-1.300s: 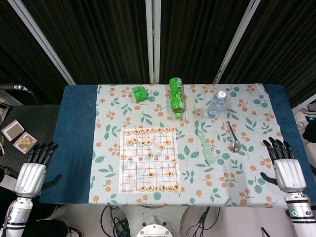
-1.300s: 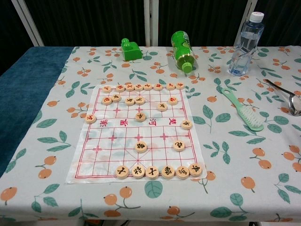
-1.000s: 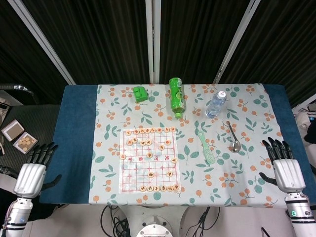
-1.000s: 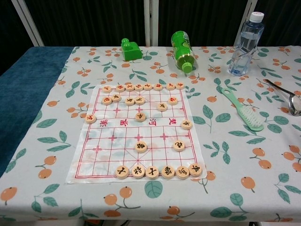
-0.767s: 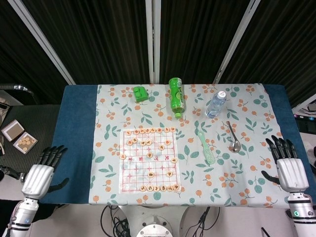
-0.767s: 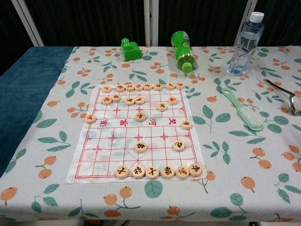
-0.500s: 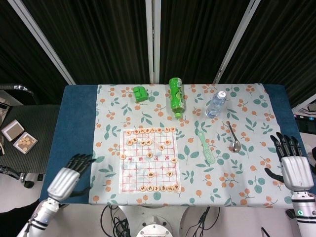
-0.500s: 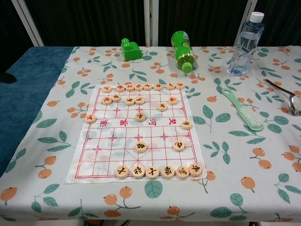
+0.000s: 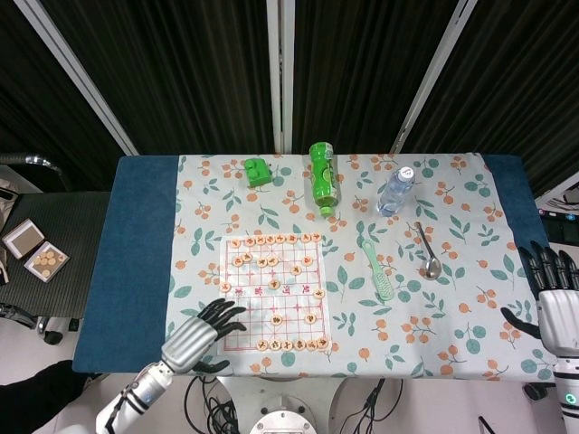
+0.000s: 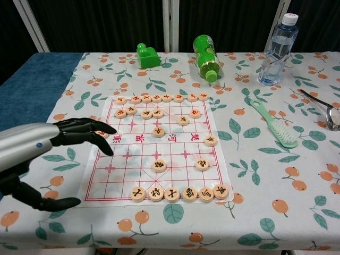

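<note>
A paper Chinese chess board [image 9: 273,291] lies on the near left part of the flowered cloth, with round wooden pieces [image 10: 159,166] in rows along its far and near edges and a few between. My left hand [image 9: 194,336] hovers at the board's near left corner, fingers spread and holding nothing. In the chest view this left hand [image 10: 48,154] reaches in from the left, its fingertips [image 10: 109,129] over a piece at the board's left edge; contact cannot be told. My right hand [image 9: 558,310] is at the table's right edge, fingers apart, holding nothing.
A green block [image 9: 258,171] and a lying green bottle [image 9: 322,176] are at the back. A water bottle [image 9: 395,190] stands at the back right, with a green brush [image 9: 378,269] and a spoon [image 9: 428,253] nearer. Blue cloth [image 9: 140,253] covers the table's left strip.
My left hand has swung in from beyond the table's left edge to the board's near left corner. My right hand has risen a little.
</note>
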You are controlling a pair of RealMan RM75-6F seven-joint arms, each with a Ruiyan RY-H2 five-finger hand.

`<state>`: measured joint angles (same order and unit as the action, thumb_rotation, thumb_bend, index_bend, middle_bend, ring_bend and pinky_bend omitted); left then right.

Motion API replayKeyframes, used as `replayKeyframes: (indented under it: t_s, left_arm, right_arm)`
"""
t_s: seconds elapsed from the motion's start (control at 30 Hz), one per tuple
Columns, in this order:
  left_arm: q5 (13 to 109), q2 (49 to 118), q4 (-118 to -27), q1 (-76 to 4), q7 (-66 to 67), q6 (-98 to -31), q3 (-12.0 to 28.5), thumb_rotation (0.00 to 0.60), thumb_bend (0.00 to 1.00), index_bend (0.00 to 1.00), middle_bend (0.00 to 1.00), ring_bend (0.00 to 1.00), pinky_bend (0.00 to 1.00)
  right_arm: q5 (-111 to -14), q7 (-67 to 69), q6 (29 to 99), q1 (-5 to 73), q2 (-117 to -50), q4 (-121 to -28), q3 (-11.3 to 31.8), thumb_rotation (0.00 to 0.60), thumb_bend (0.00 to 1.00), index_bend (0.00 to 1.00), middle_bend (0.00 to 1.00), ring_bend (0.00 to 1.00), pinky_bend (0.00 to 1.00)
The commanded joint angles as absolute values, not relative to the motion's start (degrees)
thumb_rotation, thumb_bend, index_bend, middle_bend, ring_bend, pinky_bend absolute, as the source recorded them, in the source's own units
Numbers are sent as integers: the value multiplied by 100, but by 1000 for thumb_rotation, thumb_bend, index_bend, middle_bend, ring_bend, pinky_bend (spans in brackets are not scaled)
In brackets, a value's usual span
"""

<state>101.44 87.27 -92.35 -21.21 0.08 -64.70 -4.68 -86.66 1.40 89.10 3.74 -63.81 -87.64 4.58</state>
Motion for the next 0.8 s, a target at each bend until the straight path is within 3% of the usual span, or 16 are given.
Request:
replayKeyframes:
  t_s: [0.03,0.43,0.8]
  left_arm:
    - [10055,8878,-9164,-2212,83,-6336,-470,600,206,276,78,0,0]
    - [9780,9738,-8526,-2448,371,-6167,-310,600,214,323,99,0,0]
    - [9583,10125,-8087,-2633,291,-6093,-252,600,252,362,113,0,0]
  right_arm:
    - [-8695,205,8980,343,-6380,-8714,470,600,41,0,0,0,0]
    - [-8707,346,9091,214,-6280,-8674,447,600,45,0,0,0,0]
    - [-8728,484,8993,246,-6254,-8684,454,600,52,0,0,0,0]
